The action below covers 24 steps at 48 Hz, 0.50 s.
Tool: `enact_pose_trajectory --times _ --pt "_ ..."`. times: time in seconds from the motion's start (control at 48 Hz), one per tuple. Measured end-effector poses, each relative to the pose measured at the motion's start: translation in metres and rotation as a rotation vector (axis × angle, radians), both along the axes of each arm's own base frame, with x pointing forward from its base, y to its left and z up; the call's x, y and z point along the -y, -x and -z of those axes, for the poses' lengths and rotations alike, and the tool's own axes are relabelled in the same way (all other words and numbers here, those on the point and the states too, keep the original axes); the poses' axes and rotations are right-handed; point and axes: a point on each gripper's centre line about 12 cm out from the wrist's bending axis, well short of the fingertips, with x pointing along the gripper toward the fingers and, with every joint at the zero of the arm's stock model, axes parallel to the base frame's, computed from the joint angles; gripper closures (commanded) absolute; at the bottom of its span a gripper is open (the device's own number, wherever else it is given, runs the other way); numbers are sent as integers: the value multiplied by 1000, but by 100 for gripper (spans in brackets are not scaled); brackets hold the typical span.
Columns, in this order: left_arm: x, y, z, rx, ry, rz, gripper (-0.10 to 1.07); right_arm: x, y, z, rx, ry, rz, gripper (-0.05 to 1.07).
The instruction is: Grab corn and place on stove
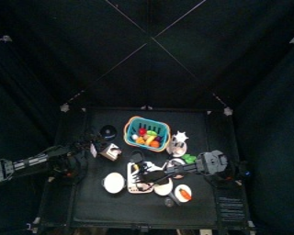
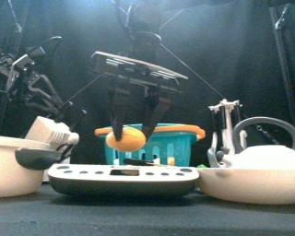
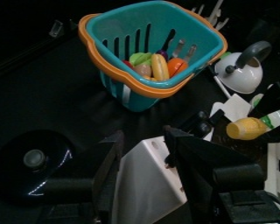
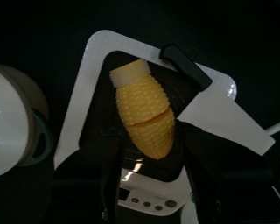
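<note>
The yellow corn (image 4: pixel 145 109) is held in my right gripper just above the dark top of the white-rimmed stove (image 4: pixel 81 109). In the front view the corn (image 2: pixel 128 138) shows just above the stove (image 2: pixel 123 177), between the spread tips of my right gripper (image 2: pixel 133 133). That gripper hangs at a slant over the stove, holding the cob. From the left wrist the corn (image 3: pixel 248 129) shows beside the right arm's black jaws. My left arm (image 1: pixel 45 165) is moving a tilted white box at the table's left side, away from the stove (image 1: pixel 140 182).
A teal basket (image 1: pixel 147 134) of toy fruit stands right behind the stove. A white bowl (image 2: pixel 15 166) sits to the stove's left and a white kettle (image 2: pixel 267 166) to its right. A round white plate (image 1: pixel 113 184) and an orange-and-white dish (image 1: pixel 184 193) lie near the front.
</note>
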Motion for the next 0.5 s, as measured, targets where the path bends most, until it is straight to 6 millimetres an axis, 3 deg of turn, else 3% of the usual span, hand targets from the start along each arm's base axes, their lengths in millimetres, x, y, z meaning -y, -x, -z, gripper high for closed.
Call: enact_pose_trajectory --times 0.396,0.5 --pt "20 -4 11 -68 35 111 17 -16 2 1 108 -108 278 42" --pt "22 -3 12 -79 41 121 17 -19 2 19 66 -127 296 41"
